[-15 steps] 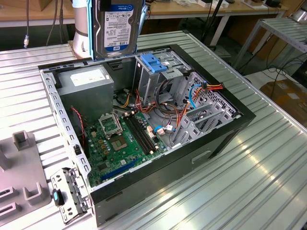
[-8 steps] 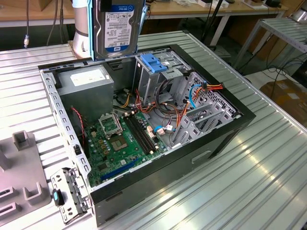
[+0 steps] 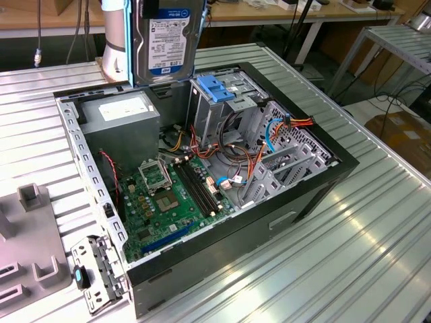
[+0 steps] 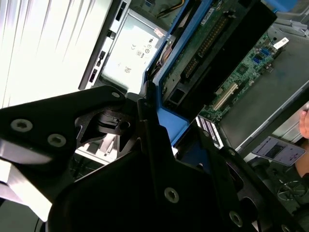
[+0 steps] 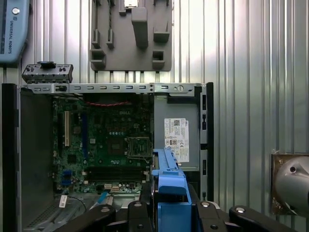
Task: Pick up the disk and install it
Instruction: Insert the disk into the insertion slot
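Observation:
The disk (image 3: 165, 40) hangs upright above the back of the open computer case (image 3: 306, 192), its white blue-edged label facing the exterior view. It sits just to the exterior view's left of the metal drive cage with a blue cap (image 3: 217, 91). In the first wrist view my gripper (image 5: 170, 212) is shut on the disk's blue side rails (image 5: 169, 181), one black finger (image 5: 137, 212) on each side, to the right of the motherboard (image 5: 111, 145). The second wrist view shows the gripper (image 4: 181, 140) clamped on the disk (image 4: 212, 53), whose dark underside and connector end show.
A grey power-supply box (image 3: 121, 114) with a white sticker fills the case's back corner under the disk. Orange and blue cables (image 3: 269, 134) run beside the cage. A grey fixture (image 3: 27, 235) and a metal bracket (image 3: 94, 269) lie on the ribbed table. A hand (image 4: 305, 123) shows at one edge.

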Motion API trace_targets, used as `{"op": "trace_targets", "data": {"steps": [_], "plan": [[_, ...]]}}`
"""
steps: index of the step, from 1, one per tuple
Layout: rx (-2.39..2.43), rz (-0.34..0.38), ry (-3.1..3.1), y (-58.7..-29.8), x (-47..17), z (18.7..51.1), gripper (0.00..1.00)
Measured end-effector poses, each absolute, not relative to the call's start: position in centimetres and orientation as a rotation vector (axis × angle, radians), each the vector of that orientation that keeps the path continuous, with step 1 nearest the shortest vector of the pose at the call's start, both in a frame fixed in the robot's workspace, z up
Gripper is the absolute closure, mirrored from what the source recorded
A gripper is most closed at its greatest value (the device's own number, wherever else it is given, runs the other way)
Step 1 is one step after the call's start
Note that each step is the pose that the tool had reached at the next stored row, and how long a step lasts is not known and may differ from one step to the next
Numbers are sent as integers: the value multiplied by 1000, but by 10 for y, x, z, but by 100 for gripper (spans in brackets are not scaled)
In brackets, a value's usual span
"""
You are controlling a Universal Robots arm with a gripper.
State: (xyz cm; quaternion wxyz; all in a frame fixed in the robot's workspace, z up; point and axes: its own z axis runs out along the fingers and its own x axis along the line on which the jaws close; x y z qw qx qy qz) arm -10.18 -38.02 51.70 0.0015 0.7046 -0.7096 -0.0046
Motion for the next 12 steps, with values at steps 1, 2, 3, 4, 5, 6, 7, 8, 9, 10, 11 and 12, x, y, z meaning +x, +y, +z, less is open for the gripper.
{"op": "trace_targets", "data": {"steps": [1,2,3,4,5,6,7,8,9,10,11,12], "plan": [[2211,-14,-2227,-381,-102,517,63],[2211,-14,-2227,-381,-102,517,63],[2211,-14,-2227,-382,-102,517,63],[2211,-14,-2227,-382,-102,517,63],[2211,-14,-2227,-383,-102,517,63],[2211,-14,-2228,-383,-102,517,63],[2211,-14,-2227,-384,-102,517,63],[2211,-14,-2227,-384,-102,517,63],[2211,-14,-2227,-384,-102,517,63],[2211,-14,-2227,-384,-102,517,63],[2211,-15,-2227,-385,-102,517,63],[2211,-14,-2227,-385,-102,517,63]]}}
